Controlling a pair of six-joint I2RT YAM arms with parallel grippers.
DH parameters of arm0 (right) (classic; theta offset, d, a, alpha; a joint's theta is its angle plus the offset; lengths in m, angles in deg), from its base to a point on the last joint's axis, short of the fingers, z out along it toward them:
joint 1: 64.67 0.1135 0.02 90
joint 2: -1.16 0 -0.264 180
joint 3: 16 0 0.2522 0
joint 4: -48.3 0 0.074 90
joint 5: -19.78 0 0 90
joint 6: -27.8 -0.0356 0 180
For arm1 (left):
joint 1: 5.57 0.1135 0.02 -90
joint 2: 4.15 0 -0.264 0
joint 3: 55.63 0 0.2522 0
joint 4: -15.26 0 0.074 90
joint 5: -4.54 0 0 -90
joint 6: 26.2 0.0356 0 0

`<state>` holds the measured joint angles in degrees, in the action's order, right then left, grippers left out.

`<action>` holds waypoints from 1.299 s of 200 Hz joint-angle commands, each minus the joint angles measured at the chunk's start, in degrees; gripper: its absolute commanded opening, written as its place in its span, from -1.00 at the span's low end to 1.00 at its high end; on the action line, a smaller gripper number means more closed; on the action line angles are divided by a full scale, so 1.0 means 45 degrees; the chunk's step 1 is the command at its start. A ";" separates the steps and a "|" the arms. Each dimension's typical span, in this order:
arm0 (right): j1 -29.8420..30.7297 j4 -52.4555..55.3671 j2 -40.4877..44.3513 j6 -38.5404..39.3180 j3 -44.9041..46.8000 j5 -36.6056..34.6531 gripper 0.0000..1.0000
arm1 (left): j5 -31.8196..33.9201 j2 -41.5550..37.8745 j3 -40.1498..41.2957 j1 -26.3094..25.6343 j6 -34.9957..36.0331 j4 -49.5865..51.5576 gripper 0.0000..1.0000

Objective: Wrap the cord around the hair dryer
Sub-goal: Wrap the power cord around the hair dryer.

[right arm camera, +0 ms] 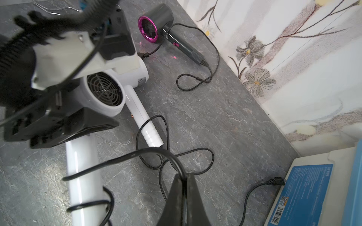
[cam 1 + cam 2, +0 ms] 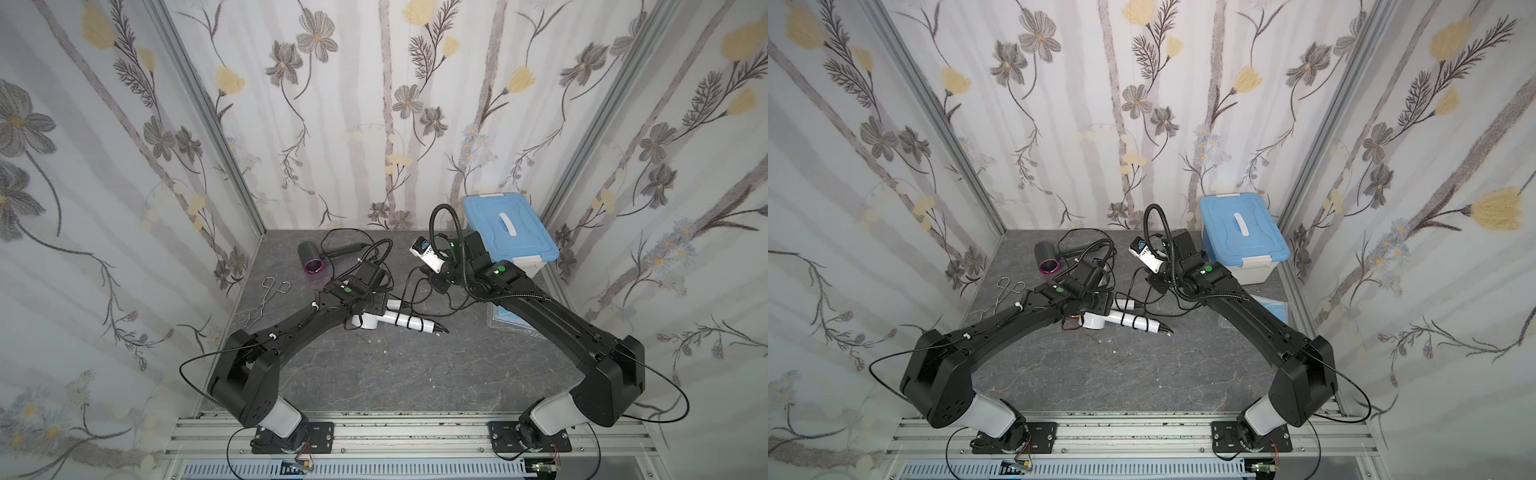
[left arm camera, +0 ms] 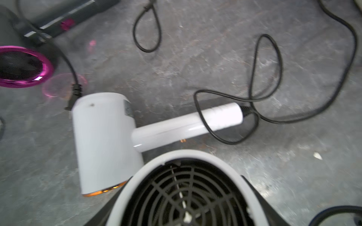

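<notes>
Mid-wrap, another turn of cord due
Left tool [image 1: 117, 94] grasps the white hair dryer [image 1: 109, 109] at mid-table [image 1: 215, 117]. Right tool [image 1: 184, 182] pinches the cord [image 1: 117, 162]. Coils sit on the handle [image 1: 82, 166]. Next, I judge: loop it round again.

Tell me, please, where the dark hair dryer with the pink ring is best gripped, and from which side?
Take the dark hair dryer by the middle of its handle, from straight above, jaws across it. It lies flat on the table; the handle is slim and straight, the barrel looks too wide. Stay short of the end where its cord exits.
</notes>
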<state>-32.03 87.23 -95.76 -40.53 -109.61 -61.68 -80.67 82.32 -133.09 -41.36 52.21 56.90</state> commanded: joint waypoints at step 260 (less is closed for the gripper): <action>-0.1117 -0.9326 0.0367 -0.5623 0.6182 0.8925 -0.03 | 0.0653 -0.2307 -0.6311 -0.1031 -0.1742 0.0777 -1.00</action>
<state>-37.03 48.41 -93.58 -65.38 -81.94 -20.94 -77.80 71.44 -158.75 -45.73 45.56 62.73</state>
